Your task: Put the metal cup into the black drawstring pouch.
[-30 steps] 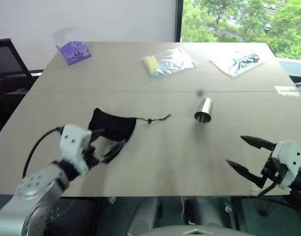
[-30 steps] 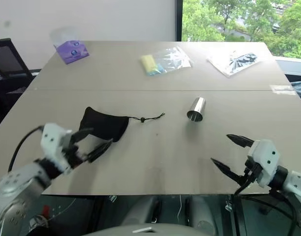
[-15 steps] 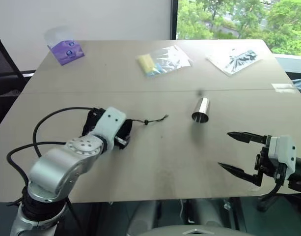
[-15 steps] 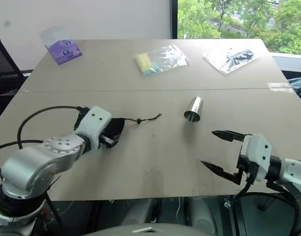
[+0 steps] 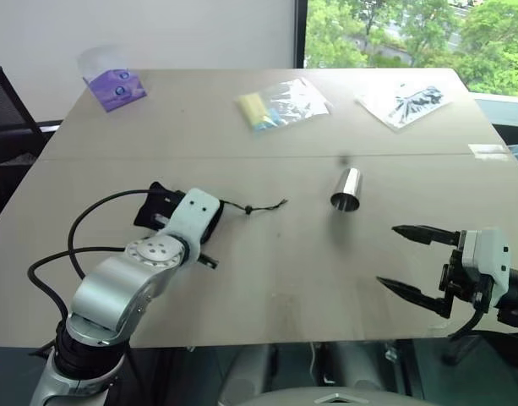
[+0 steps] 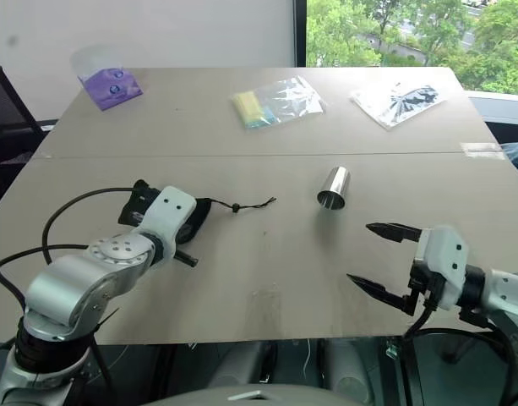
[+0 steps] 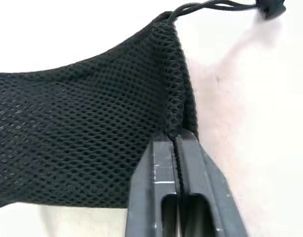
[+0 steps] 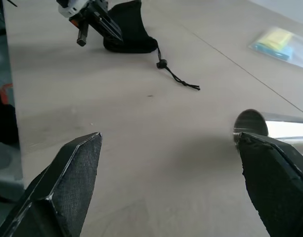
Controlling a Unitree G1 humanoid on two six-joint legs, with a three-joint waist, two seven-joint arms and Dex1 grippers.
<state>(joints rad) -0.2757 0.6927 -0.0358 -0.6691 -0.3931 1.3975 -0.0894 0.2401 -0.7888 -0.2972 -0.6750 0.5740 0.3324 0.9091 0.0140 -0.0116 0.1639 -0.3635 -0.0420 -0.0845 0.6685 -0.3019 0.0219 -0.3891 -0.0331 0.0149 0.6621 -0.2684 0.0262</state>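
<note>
The black drawstring pouch [image 5: 153, 207] lies flat on the left half of the table, its cord and toggle [image 5: 251, 208] trailing toward the middle. My left gripper [image 7: 175, 138] is shut on the mesh edge of the pouch [image 7: 82, 133] near its mouth, fabric pinched between the tips. The metal cup [image 5: 349, 189] lies on its side right of centre, with its open end facing me. My right gripper [image 5: 388, 255] hovers open near the table's front right edge, short of the cup [image 8: 270, 129], with nothing between its fingers.
Along the far side of the table [image 5: 284, 279] lie a purple packet [image 5: 115, 87], a clear bag with a yellow item [image 5: 280, 106] and a clear bag with a black print [image 5: 408, 103]. A black chair [image 5: 1, 110] stands off the left edge.
My left gripper swung forward and down onto the pouch and shut on its edge. The right gripper has stayed open, almost in place.
</note>
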